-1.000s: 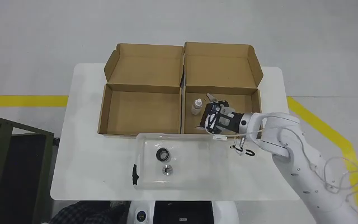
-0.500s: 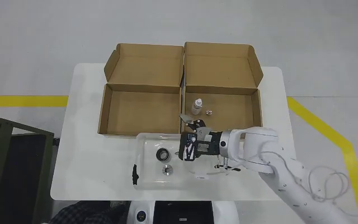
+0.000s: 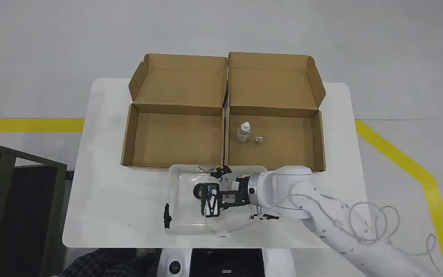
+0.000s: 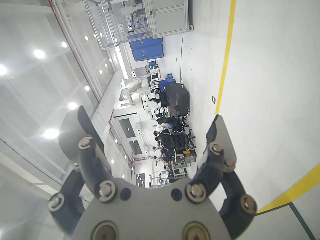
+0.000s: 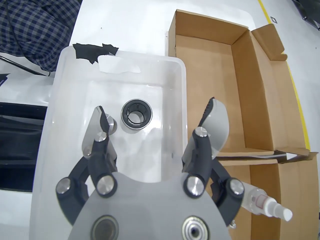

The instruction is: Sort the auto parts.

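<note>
White worktop (image 3: 104,173), clear bin (image 5: 183,81) at its near edge, left box (image 3: 173,138) and right box (image 3: 291,142) open behind. Over the bin: right claw (image 5: 156,104), spread wide and empty, poised above black bearing ring (image 5: 136,113) and small metal part (image 5: 111,124), likely lining up a pick. Spray bottle (image 3: 243,130) already sorted into right box. Left claw (image 4: 149,113) likewise open, aimed off at the hall, out of the way.

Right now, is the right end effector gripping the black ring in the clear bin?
No, the right end effector is open above the clear bin, and the black ring lies loose on its floor.
</note>
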Available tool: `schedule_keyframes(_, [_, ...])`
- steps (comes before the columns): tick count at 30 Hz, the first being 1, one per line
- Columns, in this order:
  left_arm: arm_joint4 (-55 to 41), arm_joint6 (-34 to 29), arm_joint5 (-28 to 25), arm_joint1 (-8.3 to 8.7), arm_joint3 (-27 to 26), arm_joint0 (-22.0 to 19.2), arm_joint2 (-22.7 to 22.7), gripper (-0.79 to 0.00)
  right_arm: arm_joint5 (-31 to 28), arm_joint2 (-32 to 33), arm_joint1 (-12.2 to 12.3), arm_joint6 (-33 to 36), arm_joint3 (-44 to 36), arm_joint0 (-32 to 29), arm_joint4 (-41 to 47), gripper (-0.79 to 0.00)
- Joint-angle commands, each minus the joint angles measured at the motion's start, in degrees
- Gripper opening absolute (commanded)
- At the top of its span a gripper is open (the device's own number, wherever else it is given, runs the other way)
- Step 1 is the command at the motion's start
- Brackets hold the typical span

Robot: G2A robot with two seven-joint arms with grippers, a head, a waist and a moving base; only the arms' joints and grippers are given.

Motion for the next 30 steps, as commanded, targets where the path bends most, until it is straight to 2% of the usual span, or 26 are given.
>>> schedule_keyframes(1, [0.0,0.0,0.0,0.0,0.0,0.0,0.0,0.0,0.0,-0.9,-0.3,-0.2,0.7,0.3,-0.5,-0.169])
schedule_keyframes(10, [0.0,0.0,0.0,0.0,0.0,0.0,0.0,0.0,-0.2,-4.4,-1.7,-0.9,3.8,1.4,-2.6,-0.225])
schedule_keyframes(19, [0.0,0.0,0.0,0.0,0.0,0.0,0.0,0.0,0.5,-6.4,-3.1,-2.1,8.6,2.7,-3.5,-0.215])
schedule_keyframes(26, [0.0,0.0,0.0,0.0,0.0,0.0,0.0,0.0,1.0,-7.1,-4.0,-3.6,12.2,3.5,-4.0,-0.259])
schedule_keyframes(30, [0.0,0.0,0.0,0.0,0.0,0.0,0.0,0.0,1.1,-7.5,-4.6,-4.5,14.7,4.2,-4.1,-0.311])
